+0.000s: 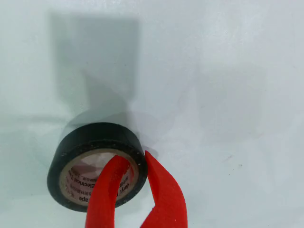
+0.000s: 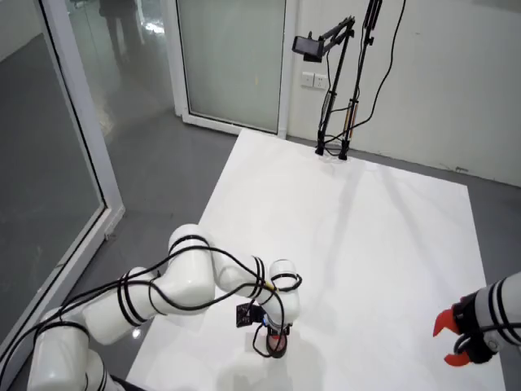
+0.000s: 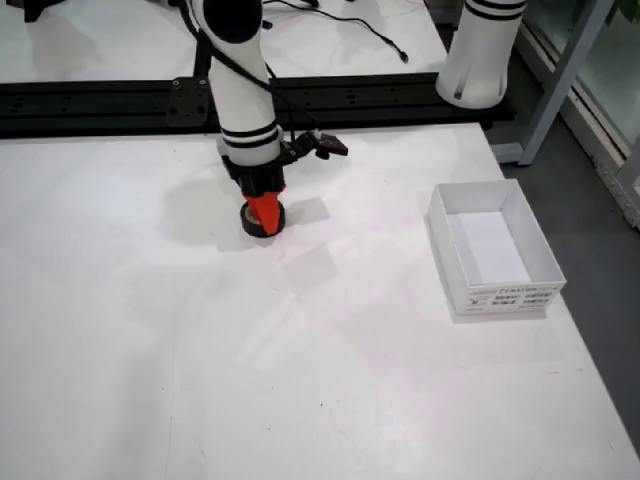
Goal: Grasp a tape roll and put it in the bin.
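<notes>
Right now your claw [image 1: 132, 164] straddles the wall of the black tape roll [image 1: 83, 142]: in the view that rides on the claw, one red finger [image 1: 107, 194] sits inside the roll's pale core and the other red finger [image 1: 166, 197] stands just outside the black rim, at about 3 o'clock of the roll. The jaws are narrow, set on either side of that wall, but you cannot tell from these pictures whether they press it. The tape roll lies flat on the white surface [image 1: 228, 71], its printed inner label facing up, and a grey shadow falls on the surface at 12 o'clock from it.

In the view from the front, look left first: the white arm [image 3: 240, 70] comes straight down onto the tape roll [image 3: 262, 222], with the red claw [image 3: 264, 210] planted in it. Move right and you find the white bin [image 3: 495, 250], an open box well apart from the roll at roughly 3 o'clock, sitting near the right edge of the surface [image 3: 200, 360].

In the view from above, the arm [image 2: 187, 285] bends over the left edge of the surface [image 2: 350, 220] and the claw [image 2: 275, 336] points down at the roll [image 2: 277, 349]. At far right a second arm's red claw [image 2: 448, 338] shows at the surface's edge.
</notes>
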### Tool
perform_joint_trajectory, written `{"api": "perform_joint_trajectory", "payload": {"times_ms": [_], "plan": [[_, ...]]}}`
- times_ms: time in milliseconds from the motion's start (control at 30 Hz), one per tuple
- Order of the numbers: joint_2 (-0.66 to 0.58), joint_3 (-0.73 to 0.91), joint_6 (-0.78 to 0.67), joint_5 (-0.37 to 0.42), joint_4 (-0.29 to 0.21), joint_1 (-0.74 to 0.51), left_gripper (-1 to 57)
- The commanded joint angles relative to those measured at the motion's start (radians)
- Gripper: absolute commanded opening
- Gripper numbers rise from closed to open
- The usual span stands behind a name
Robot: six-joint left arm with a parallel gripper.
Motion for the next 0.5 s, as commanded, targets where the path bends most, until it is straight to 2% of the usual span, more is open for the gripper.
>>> {"api": "perform_joint_trajectory", "payload": {"times_ms": [33, 333, 500], "plan": [[0.006, -0.007, 0.000, -0.001, -0.041, -0.006, -0.6], [-0.064, -0.030, 0.002, 0.103, -0.038, 0.003, -0.7], [-0.167, 0.011, 0.002, 0.167, -0.030, 0.017, -0.7]]}}
